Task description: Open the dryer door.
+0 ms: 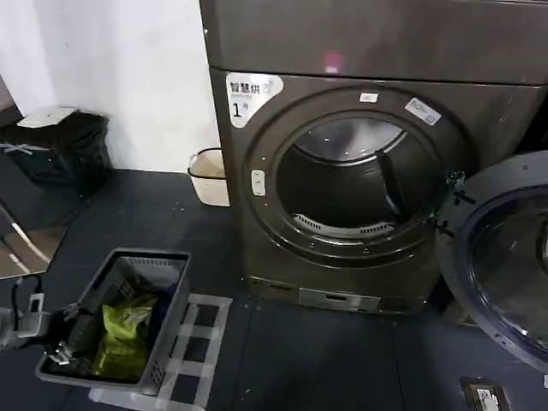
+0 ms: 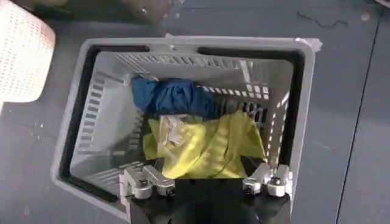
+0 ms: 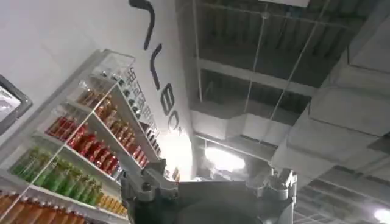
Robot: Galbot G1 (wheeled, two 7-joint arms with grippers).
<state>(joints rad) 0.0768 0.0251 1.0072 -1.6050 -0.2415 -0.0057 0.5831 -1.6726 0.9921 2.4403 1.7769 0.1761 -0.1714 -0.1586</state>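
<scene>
The dryer (image 1: pixel 360 94) is a dark grey-bronze front loader with a white "1" sticker. Its round drum hole (image 1: pixel 360 184) is uncovered. The dryer door (image 1: pixel 505 265) is swung out to the right on its hinge, and its dark inner side and glass face me. My left gripper (image 1: pixel 62 347) hangs low at the left over a grey laundry basket (image 1: pixel 128 317), far from the dryer. In the left wrist view it (image 2: pixel 201 163) is open just above a yellow garment (image 2: pixel 207 146). The base of my right gripper (image 3: pixel 207 198) points up at a ceiling, away from the dryer.
The basket (image 2: pixel 183 44) also holds a blue garment (image 2: pixel 173 97). A pale perforated bin (image 1: pixel 210 175) stands by the dryer's left side, and a black-bagged bin (image 1: pixel 60 145) by the white wall. Dark floor lies open in front of the dryer.
</scene>
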